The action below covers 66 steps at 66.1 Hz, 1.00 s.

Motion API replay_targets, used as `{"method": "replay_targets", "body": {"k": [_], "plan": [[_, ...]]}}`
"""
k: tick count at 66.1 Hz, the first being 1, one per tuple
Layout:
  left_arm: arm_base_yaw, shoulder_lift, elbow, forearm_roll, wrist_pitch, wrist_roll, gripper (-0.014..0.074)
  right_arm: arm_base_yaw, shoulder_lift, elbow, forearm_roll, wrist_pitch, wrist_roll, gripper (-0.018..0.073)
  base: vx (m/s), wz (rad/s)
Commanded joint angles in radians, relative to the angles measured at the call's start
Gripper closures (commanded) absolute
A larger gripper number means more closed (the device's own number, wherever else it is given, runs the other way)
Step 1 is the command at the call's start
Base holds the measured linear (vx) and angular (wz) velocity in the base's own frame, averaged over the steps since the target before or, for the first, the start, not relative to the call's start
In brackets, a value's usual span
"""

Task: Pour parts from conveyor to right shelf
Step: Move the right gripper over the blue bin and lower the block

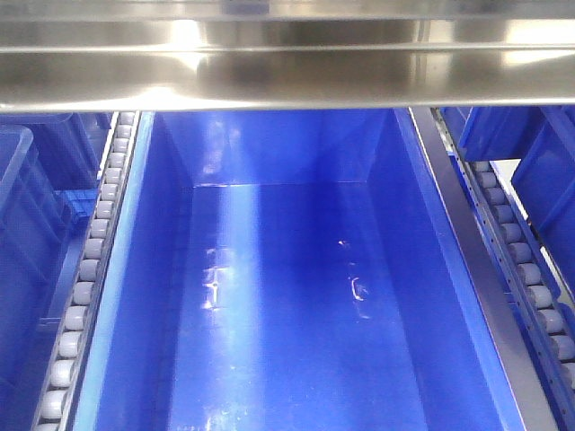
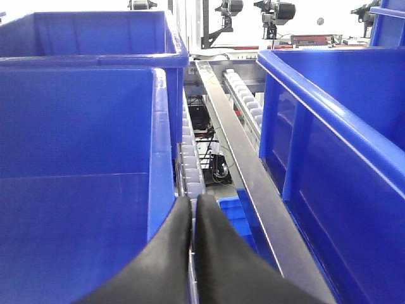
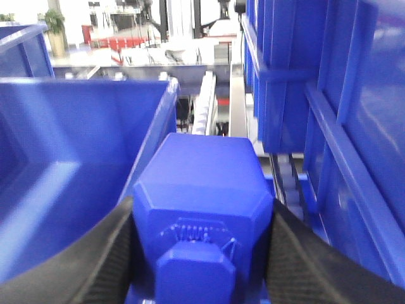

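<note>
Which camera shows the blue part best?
The right wrist view: the blue part fills the frame centre, clamped in the right claw beside a blue bin. The front view shows only an empty bin; the left wrist view shows bins and rollers, no part.

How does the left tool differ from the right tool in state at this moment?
The left tool is shut with nothing between its fingers, while the right tool is shut on a blue part. The left tool's fingers meet each other; the right tool's fingers stand apart, pressed on the part's sides. Both have dark fingers and both are above blue bins.
</note>
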Motion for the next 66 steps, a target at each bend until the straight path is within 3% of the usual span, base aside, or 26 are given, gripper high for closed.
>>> {"method": "replay_targets", "body": {"k": [1, 13, 29, 43, 58, 66], "plan": [[0.002, -0.012, -0.02, -0.006, -0.079, -0.008, 0.0603, -0.004, 0.015, -0.029, 0.007, -0.094, -0.005, 0.0564, 0.0, 0.0], [0.002, -0.013, -0.019, -0.006, -0.079, -0.008, 0.0603, -0.004, 0.121, -0.038, 0.044, -0.121, -0.005, 0.0561, 0.0, 0.0], [0.002, -0.014, -0.019, -0.006, -0.079, -0.008, 0.0603, 0.008, 0.391, -0.213, 0.118, -0.117, -0.072, 0.0551, 0.0, 0.0], [0.002, -0.015, -0.019, -0.006, -0.079, -0.008, 0.0603, 0.206, 0.692, -0.417, 0.152, -0.053, -0.226, 0.0544, 0.0, 0.0], [0.002, -0.015, -0.019, -0.006, -0.079, -0.008, 0.0603, 0.386, 1.017, -0.662, 0.152, 0.029, -0.226, 0.0529, 0.0, 0.0], [0.002, -0.015, -0.019, -0.006, -0.079, -0.008, 0.0603, 0.436, 1.195, -0.769, 0.152, 0.084, -0.211, 0.0526, 0.0, 0.0]]}}
